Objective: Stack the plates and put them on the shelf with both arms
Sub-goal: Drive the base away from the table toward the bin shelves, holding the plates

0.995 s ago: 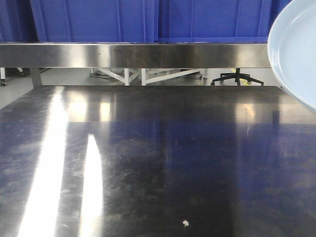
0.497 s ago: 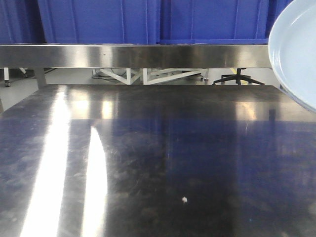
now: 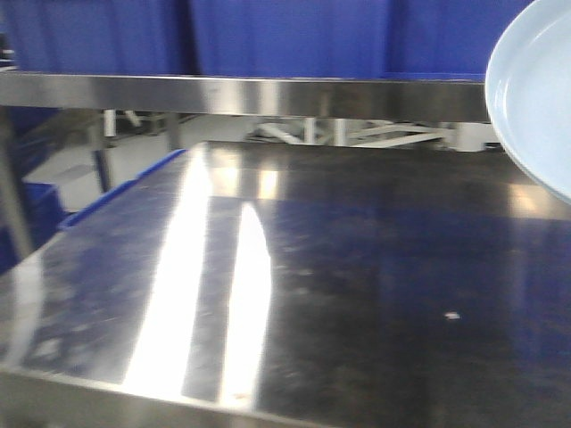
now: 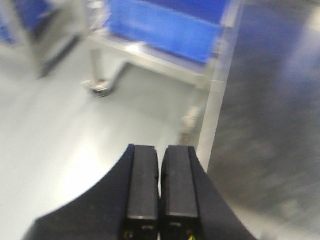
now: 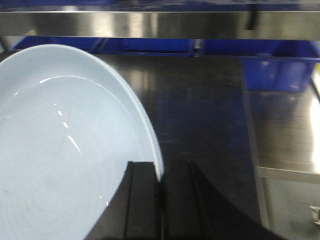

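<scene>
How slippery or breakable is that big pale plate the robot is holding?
The plate looks stiff and glossy, so probably slippery. The right end effector pinches only its rim, so it may tilt. It would likely chip if dropped on the steel table.

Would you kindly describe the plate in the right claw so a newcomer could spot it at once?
Find the stainless-steel table under the blue plastic bins. Over its right side hangs a pale bluish-white round shallow plate, rim pinched in the right claw. It is the only pale, round thing.
</scene>
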